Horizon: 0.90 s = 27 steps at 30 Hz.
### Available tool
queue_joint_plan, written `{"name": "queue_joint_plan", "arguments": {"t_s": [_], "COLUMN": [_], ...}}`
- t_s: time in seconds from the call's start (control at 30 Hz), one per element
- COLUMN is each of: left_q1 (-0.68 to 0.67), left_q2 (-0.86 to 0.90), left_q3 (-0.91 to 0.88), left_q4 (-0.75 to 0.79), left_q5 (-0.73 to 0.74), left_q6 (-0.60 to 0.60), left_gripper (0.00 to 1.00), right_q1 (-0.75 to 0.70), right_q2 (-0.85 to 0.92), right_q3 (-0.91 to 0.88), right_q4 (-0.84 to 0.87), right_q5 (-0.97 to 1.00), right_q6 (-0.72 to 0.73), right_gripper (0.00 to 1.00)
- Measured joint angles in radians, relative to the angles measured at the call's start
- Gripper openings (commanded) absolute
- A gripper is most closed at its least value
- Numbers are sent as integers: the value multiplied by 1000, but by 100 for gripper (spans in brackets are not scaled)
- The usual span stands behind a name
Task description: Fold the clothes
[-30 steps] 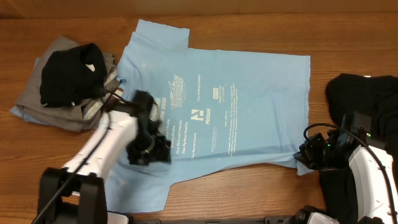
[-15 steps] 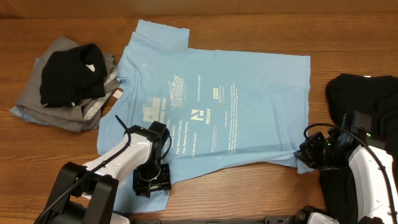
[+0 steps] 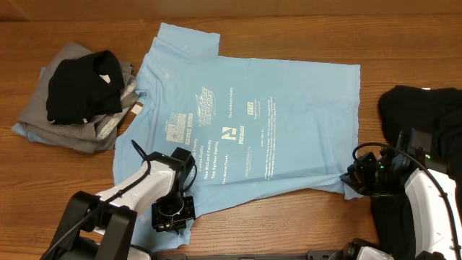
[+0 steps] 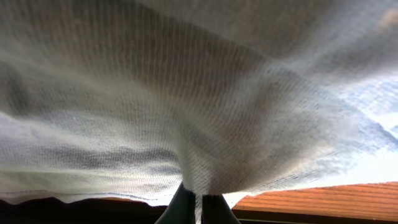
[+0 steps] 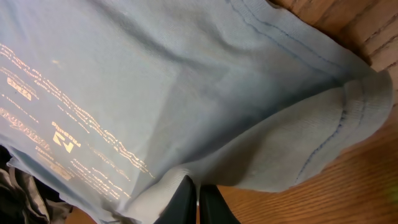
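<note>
Brown wood-grain table [image 3: 303,18], even light; prob. laminate.

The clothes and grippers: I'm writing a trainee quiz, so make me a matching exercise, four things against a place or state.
1. light blue T-shirt
2. grey shirt
3. left gripper
4. right gripper

a. shut on the blue shirt's hem corner
b. spread flat, print up
c. under a black garment
d. shut on the blue shirt's near sleeve

Pairs: 1-b, 2-c, 3-d, 4-a
</note>
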Motion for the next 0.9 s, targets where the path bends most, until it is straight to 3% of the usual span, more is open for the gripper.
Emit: {"name": "queue_joint_plan", "arguments": {"t_s": [0.27, 0.5, 0.63, 0.83, 0.9], "left_q1": [0, 0, 0, 0, 0], "left_q2": [2, 2, 2, 2, 2], "left_q3": [271, 535, 589, 591, 593], "left_q4": [-281, -399, -355, -127, -50], "left_q5": [-46, -240, -360, -437, -448], "left_q6": [56, 81, 114, 242, 283], "left_gripper": [4, 4, 4, 5, 23], "right_q1": [0, 0, 0, 0, 0], "right_q2": [0, 0, 0, 0, 0], "right_q3": [1, 18, 19, 20, 20], "right_q4": [15, 3, 85, 148, 156], "right_q5": [-51, -109, -136, -146, -147], "right_q6": [-38, -76, -83, -85, -86], "right_gripper": [4, 4, 4, 4, 4]}}
